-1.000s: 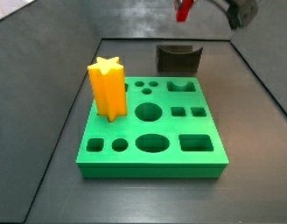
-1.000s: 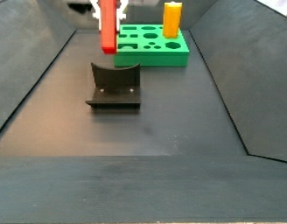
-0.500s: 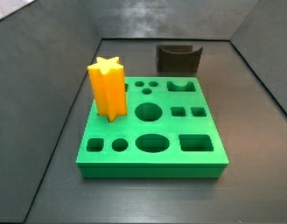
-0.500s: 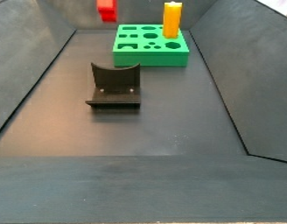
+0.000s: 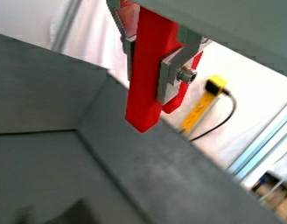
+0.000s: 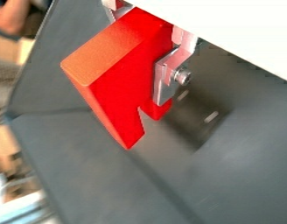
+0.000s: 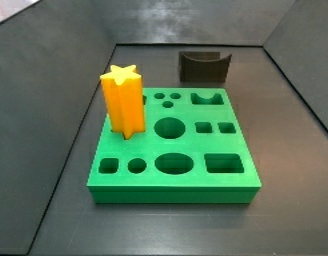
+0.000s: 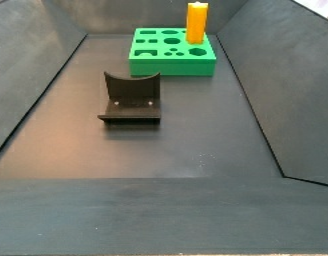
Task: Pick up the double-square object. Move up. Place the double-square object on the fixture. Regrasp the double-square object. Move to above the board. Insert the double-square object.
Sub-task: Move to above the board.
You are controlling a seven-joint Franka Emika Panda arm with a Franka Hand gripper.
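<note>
The gripper point(image 5: 157, 66) is shut and empty in both wrist views – out of both side views. Risk: it twists between the pads while descending, then misses the fixture point(image 8: 129, 97) notch below.

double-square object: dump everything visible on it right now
The double-square object isn't in the gripper; the gripper's own fingers are bright red, blocky, with a stepped notch near their free end; they look like smooth plastic. They show in both wrist views only, bolted to silver brackets, hanging clear of the dark floor. Neither side view shows the gripper.
</note>
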